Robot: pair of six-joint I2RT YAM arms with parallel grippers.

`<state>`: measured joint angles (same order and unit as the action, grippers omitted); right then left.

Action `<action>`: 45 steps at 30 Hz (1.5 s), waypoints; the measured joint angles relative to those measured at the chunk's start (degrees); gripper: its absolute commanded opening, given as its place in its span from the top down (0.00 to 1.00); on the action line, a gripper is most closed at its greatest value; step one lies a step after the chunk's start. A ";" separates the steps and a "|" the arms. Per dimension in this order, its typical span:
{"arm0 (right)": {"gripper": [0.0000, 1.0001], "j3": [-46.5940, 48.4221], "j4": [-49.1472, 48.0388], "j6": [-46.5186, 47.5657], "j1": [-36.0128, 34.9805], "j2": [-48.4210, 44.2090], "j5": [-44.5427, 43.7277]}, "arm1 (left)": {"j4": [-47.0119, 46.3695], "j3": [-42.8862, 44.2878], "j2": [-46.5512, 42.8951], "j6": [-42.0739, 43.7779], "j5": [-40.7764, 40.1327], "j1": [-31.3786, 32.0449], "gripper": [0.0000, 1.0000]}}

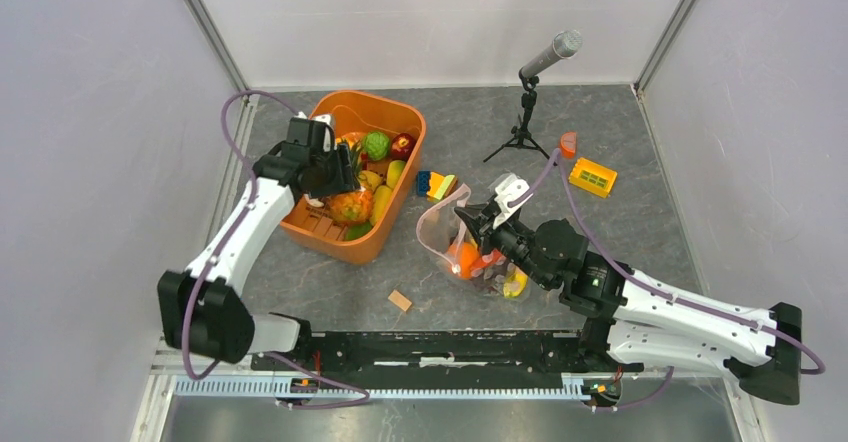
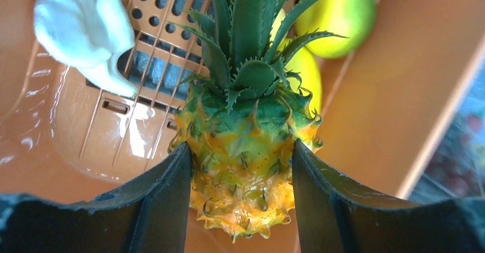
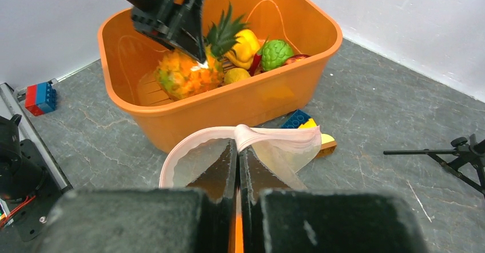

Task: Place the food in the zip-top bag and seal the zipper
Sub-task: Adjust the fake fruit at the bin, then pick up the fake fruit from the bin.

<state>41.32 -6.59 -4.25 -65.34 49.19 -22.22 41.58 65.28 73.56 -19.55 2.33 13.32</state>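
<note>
While left tool (image 2: 240, 150) pinches pineapple (image 2: 243, 204) in orange tub (image 3: 229, 107), right tool (image 3: 237, 150) clamps zip-top bag (image 3: 286, 150).
Its mouth gapes; orange food (image 1: 462, 258) sits inside, on the worktop (image 1: 640, 222).

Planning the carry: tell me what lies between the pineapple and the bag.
In the right wrist view, the orange tub's wall, then bare table; coloured blocks lie just aside.

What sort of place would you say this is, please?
Most likely a robot-lab data-collection booth, not a kitchen: plain white panel walls box in a grey tabletop, a microphone stands on a small tripod, and the food in the orange tub is plastic toys.
</note>
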 measured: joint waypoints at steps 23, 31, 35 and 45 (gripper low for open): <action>0.97 0.00 -0.31 0.02 0.11 0.44 0.74 | -4.52 -6.05 1.99 -2.54 -1.22 -0.07 0.00; 0.97 0.00 -0.28 0.00 0.15 0.46 0.83 | -4.02 -9.86 2.69 -2.58 -0.63 -0.07 0.04; 0.97 0.00 -0.28 0.00 0.15 0.44 0.81 | -4.39 -9.86 2.99 -2.95 -0.68 -0.07 0.11; 0.97 0.00 -0.28 0.02 0.15 0.42 0.81 | -9.16 -10.97 1.68 -6.69 -5.38 -0.07 0.03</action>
<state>41.32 -6.87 -4.23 -65.19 49.60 -21.41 32.42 54.30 75.24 -26.24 -3.05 13.26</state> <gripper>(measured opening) 0.033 0.991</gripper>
